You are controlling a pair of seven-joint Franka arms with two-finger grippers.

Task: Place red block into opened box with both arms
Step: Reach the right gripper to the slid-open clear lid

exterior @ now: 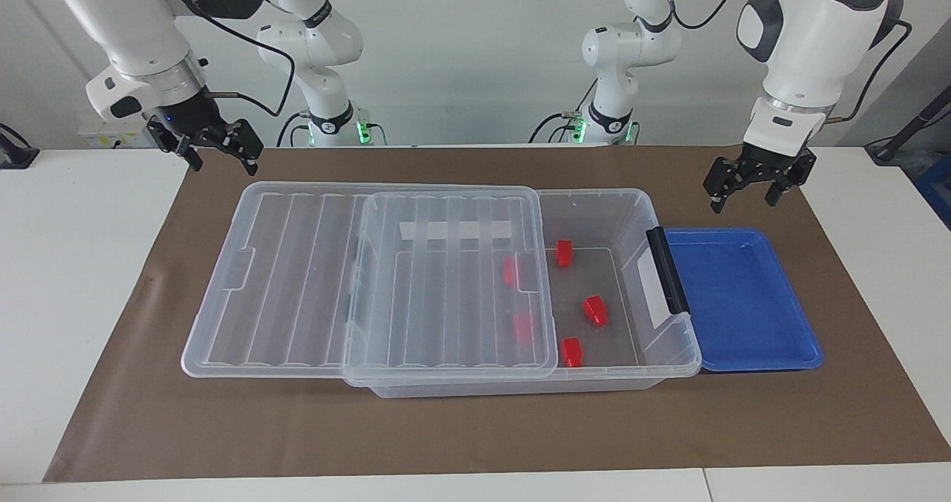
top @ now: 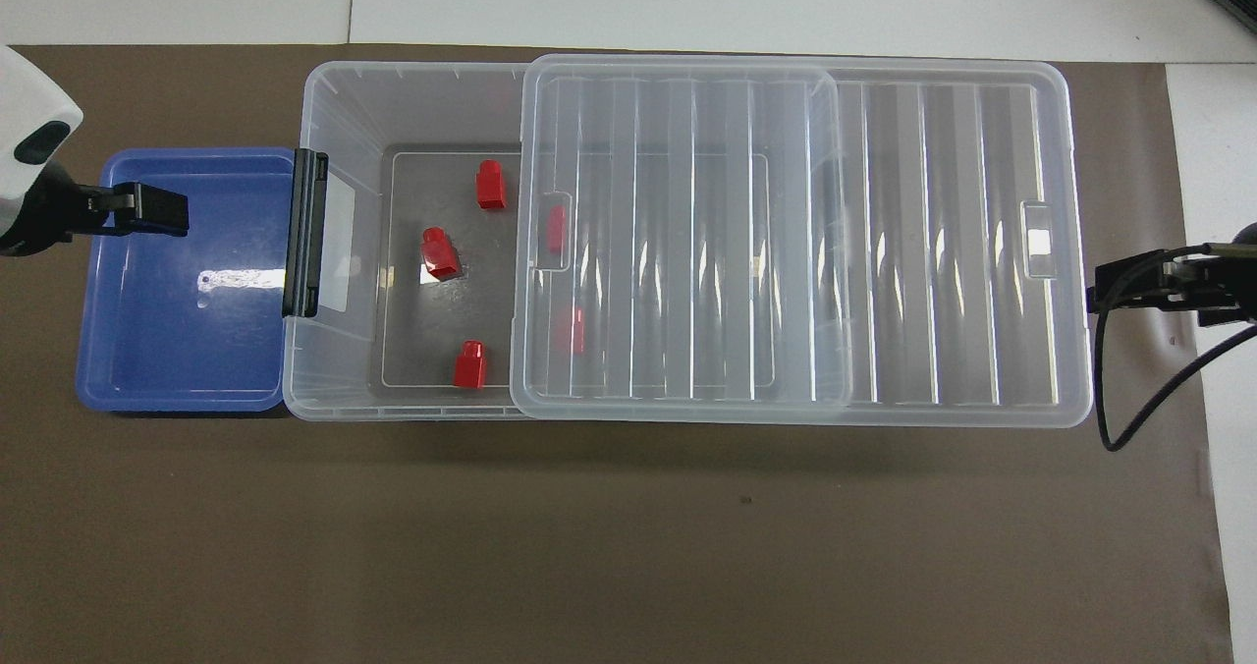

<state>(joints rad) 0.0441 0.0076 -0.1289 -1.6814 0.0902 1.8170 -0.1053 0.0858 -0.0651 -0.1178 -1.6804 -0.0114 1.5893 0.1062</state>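
Note:
The box (exterior: pixel 672 361) (top: pixel 300 251) is a clear bin, its ribbed lid (exterior: pixel 446 287) (top: pixel 687 232) slid half off toward the right arm's end. Several red blocks lie on its floor. Three are in the uncovered part (exterior: pixel 565 252) (exterior: pixel 595 310) (exterior: pixel 571 352) (top: pixel 490 185) (top: pixel 440 252) (top: pixel 469 364). Two show through the lid (exterior: pixel 510 270) (exterior: pixel 523 327). My left gripper (exterior: pixel 743 203) (top: pixel 162 210) hangs open and holds nothing, up in the air by the blue tray. My right gripper (exterior: pixel 224 166) (top: pixel 1110 289) hangs open with nothing in it, by the lid's overhanging end.
A flat blue tray (exterior: pixel 743 301) (top: pixel 177 350) with nothing in it touches the box's black-handled end. A brown mat (exterior: pixel 475 428) covers the table's middle. Two slimmer white arms (exterior: pixel 327 56) (exterior: pixel 617 56) stand at the robots' edge.

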